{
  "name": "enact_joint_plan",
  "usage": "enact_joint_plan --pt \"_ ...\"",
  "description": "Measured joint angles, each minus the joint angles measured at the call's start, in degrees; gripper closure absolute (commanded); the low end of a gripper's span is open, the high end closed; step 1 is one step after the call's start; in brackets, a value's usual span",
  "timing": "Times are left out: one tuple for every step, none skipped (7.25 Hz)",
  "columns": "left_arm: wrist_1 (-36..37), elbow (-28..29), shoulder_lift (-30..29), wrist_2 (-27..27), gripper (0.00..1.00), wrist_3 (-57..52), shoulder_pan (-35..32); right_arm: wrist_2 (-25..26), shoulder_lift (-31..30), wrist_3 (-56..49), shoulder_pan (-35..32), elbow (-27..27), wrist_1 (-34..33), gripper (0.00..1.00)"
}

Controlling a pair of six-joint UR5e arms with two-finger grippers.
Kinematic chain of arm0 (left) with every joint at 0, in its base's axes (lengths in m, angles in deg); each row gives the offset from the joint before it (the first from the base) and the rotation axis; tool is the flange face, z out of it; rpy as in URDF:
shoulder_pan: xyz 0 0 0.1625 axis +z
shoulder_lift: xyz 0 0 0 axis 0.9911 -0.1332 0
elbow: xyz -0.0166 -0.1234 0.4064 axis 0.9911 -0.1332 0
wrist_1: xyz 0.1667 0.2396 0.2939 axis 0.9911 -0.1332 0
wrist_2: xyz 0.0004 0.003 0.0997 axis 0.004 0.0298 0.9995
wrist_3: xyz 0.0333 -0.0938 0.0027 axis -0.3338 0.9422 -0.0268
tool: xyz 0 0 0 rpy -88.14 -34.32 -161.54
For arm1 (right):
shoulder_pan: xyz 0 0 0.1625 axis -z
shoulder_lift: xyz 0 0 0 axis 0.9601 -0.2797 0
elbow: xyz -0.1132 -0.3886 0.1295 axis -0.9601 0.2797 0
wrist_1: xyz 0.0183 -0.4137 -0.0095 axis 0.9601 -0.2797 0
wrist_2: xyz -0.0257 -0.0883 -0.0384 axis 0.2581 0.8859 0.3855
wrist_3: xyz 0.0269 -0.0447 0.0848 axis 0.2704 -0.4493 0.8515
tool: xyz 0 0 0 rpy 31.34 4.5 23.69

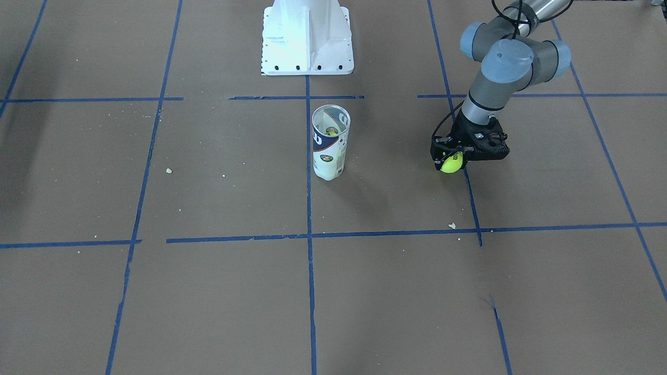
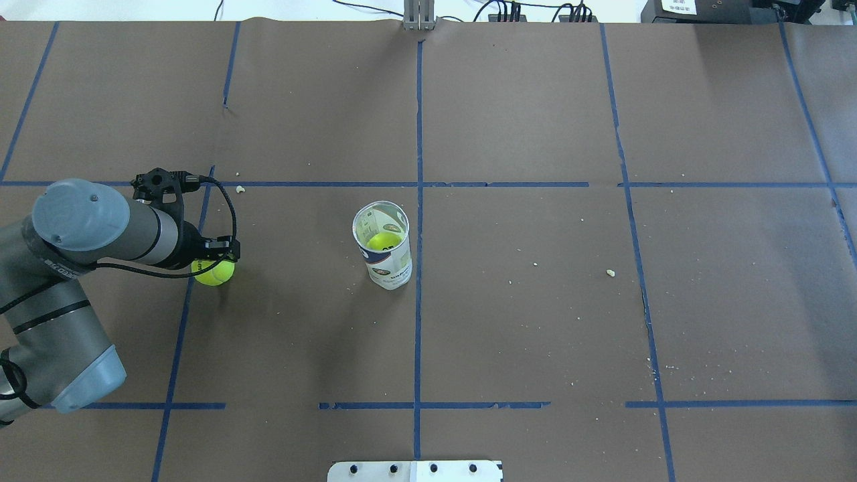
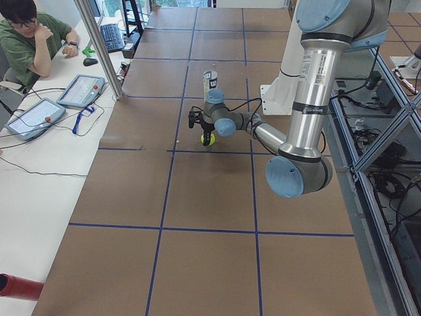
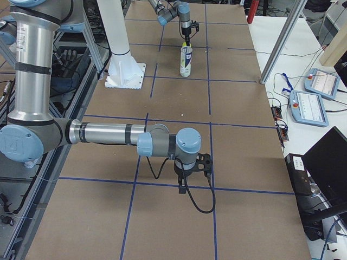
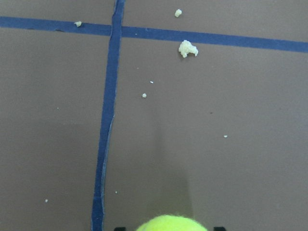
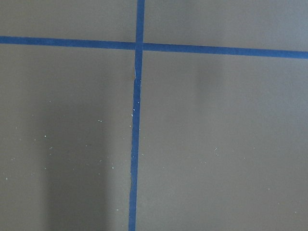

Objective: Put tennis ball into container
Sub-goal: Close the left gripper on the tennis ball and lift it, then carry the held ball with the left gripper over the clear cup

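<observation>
Brown table (image 1: 208, 291): tennis ball (image 1: 452, 163) clamped in left pincer (image 1: 450, 158).

Counter (image 2: 535, 100): brown paper cover, blue tape grid (image 2: 418, 335). White metal pedestal (image 1: 307, 39) at the robot's edge. Pale crumbs (image 5: 188, 48), scattered. Side desk (image 3: 39, 171): seated operator (image 3: 29, 39), two teach pendants (image 3: 82, 90), keyboard (image 3: 112, 36).

Robotics lab — taped-grid table (image 2: 535, 335), teach pendants (image 3: 81, 90); operator (image 3: 33, 41)

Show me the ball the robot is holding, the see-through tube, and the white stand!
Tennis ball (image 2: 214, 273): overhead view, on its fuzzy yellow-green side.
Container (image 1: 328, 148): front-facing view, on its printed label.
White stand (image 1: 307, 36): front-facing view, on its upright middle rib.
</observation>
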Motion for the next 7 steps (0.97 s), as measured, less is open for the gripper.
enact_joint_plan --pt "1.7 -2.8 0.5 0.0 0.88 0.0 -0.4 0.0 0.0 0.0 0.0 0.0 0.0 0.0" --pt "6.3 -7.6 0.7 0.0 0.88 -0.1 -1.2 0.0 0.0 0.0 0.0 0.0 0.0 0.0" --pt "12.3 -12.3 -0.4 -0.5 0.88 -0.2 -3.1 0.0 0.0 0.0 0.0 0.0 0.0 0.0" --pt "18.6 -15.4 -3.3 -1.7 0.88 -0.2 -5.9 0.0 0.0 0.0 0.0 0.0 0.0 0.0" --pt "25.6 -17.1 -7.9 -3.0 0.88 -0.1 -8.1 0.0 0.0 0.0 0.0 0.0 0.0 0.0" --pt "33.6 -18.4 -13.3 -3.7 0.88 0.2 -9.1 0.0 0.0 0.0 0.0 0.0 0.0 0.0" --pt "40.0 -19.2 -18.2 -4.2 0.86 2.0 -9.3 0.0 0.0 0.0 0.0 0.0 0.0 0.0"
